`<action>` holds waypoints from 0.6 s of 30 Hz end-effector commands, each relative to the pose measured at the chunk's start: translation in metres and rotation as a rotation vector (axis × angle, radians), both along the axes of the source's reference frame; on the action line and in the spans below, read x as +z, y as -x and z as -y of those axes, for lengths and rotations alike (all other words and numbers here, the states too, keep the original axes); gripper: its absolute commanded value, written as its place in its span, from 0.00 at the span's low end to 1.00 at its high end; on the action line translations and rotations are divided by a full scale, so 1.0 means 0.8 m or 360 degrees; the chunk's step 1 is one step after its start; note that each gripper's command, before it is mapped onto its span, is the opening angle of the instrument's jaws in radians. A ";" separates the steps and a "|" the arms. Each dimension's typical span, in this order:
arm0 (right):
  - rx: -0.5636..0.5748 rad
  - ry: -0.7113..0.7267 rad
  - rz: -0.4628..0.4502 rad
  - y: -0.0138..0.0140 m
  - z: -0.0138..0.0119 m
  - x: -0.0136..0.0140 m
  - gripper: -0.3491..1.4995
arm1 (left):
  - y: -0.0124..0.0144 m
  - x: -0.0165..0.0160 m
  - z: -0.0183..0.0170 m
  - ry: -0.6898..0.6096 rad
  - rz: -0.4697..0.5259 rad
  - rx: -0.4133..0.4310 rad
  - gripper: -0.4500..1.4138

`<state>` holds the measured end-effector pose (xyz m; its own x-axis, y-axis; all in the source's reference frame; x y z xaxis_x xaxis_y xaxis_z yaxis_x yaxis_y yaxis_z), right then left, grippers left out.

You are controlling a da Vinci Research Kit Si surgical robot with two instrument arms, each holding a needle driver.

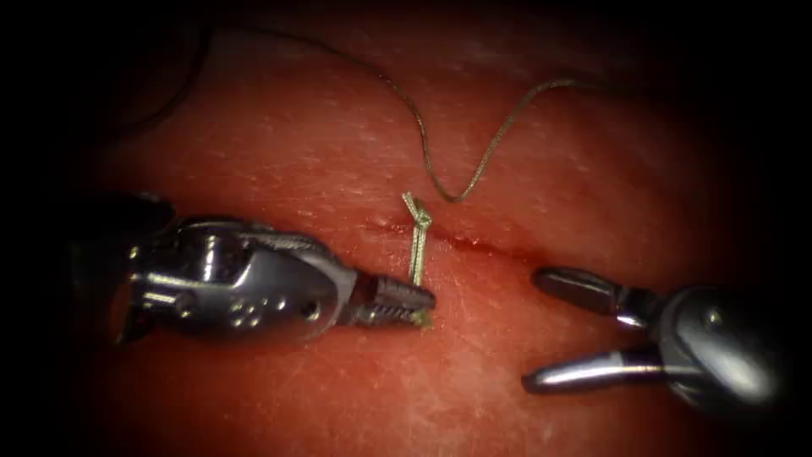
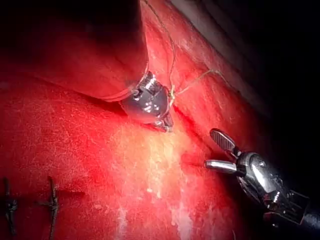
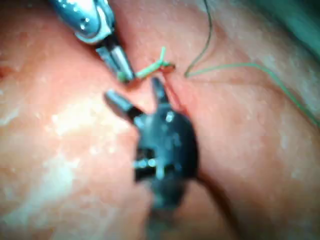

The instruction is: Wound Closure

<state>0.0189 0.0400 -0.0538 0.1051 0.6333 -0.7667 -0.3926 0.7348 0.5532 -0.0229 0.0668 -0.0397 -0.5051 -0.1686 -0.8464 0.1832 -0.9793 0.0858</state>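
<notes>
A knotted green stitch [image 1: 417, 218] crosses the cut [image 1: 495, 248] in the tissue [image 1: 279, 144]. Its doubled strand runs down to the near side of the cut, where my left tool [image 1: 420, 306] has its jaws shut on the thread end. From the knot area a loose thread [image 1: 457, 196] dips in a loop and trails off to the upper left and upper right. To the right of the stitch, my right tool [image 1: 533, 330] stands open just below the cut, holding nothing. The right wrist view shows the right tool [image 3: 135, 92] close beside the left tool [image 3: 124, 72] and the knot [image 3: 167, 65].
Red fluid [image 1: 474, 244] lines the cut to the right of the knot. In the left wrist view two dark finished stitches [image 2: 50, 202] lie further along the tissue, and the right tool [image 2: 216, 150] sits open beside the cut.
</notes>
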 end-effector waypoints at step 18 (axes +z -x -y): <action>-0.0321 0.0680 0.0137 -0.0092 -0.0037 0.0034 0.89 | -0.0041 0.0014 -0.0062 -0.0344 0.0184 -0.0312 0.05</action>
<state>0.0255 0.0428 -0.0516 0.2742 0.2230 -0.9354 -0.2537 0.9551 0.1533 -0.0191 0.0720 -0.0392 -0.4039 0.1255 -0.9062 -0.0197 -0.9915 -0.1285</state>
